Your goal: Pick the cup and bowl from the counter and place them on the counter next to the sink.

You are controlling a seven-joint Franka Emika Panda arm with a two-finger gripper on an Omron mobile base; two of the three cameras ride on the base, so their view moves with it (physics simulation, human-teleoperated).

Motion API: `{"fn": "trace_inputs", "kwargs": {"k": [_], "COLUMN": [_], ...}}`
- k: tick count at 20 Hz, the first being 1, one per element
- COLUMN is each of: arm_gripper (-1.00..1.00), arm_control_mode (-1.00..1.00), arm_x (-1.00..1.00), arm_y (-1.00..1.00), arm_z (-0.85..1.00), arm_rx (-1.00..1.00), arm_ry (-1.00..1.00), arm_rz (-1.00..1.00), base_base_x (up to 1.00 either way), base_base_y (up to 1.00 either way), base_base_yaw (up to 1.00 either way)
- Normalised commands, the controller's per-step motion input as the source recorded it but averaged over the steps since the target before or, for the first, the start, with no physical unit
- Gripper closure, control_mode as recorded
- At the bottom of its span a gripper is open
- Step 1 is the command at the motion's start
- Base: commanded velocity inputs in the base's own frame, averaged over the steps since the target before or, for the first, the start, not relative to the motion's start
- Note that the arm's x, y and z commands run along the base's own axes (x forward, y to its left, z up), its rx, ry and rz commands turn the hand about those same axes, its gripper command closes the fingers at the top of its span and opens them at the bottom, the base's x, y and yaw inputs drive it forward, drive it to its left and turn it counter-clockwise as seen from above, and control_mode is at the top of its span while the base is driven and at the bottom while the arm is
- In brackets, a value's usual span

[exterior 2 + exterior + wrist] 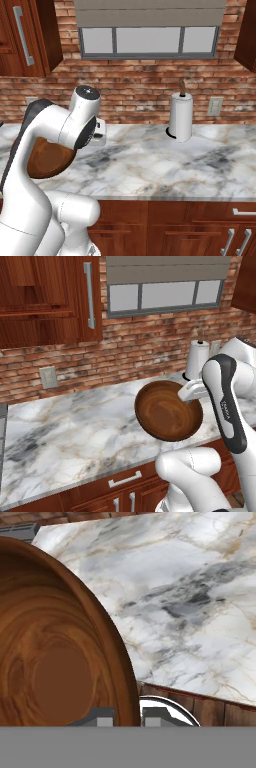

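Observation:
The wide dark brown wooden bowl hangs tilted above the front part of the marble counter, its hollow facing the left base camera. My gripper is shut on its right rim. In the hand view the bowl covers the left half, and my gripper pinches the rim, one fingertip on each side. From the right base view, the bowl shows partly behind my arm, left of the gripper. The cup and the sink are out of view.
A white paper towel roll stands at the back of the counter by the brick wall. Wall outlets sit above the counter. Wood cabinets hang overhead. A dark appliance edge borders the counter's left end.

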Motion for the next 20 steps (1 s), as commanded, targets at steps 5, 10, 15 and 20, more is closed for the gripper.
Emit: {"fn": "trace_inputs", "kwargs": {"k": [5, 10, 15, 20], "arm_gripper": [1.0, 1.0, 1.0, 1.0], "arm_control_mode": [1.0, 1.0, 1.0, 1.0], "arm_x": [0.0, 0.0, 0.0, 0.0], "arm_y": [0.0, 0.0, 0.0, 0.0], "arm_z": [0.0, 0.0, 0.0, 0.0], "arm_rx": [0.0, 0.0, 0.0, 0.0], "arm_ry": [0.0, 0.0, 0.0, 0.0], "arm_rz": [0.0, 0.0, 0.0, 0.0], "base_base_x": [-0.01, -0.04, -0.54, -0.41], "base_base_y": [-0.02, -0.03, -0.42, -0.64], "base_base_yaw": [-0.09, -0.25, -0.36, -0.51]}}
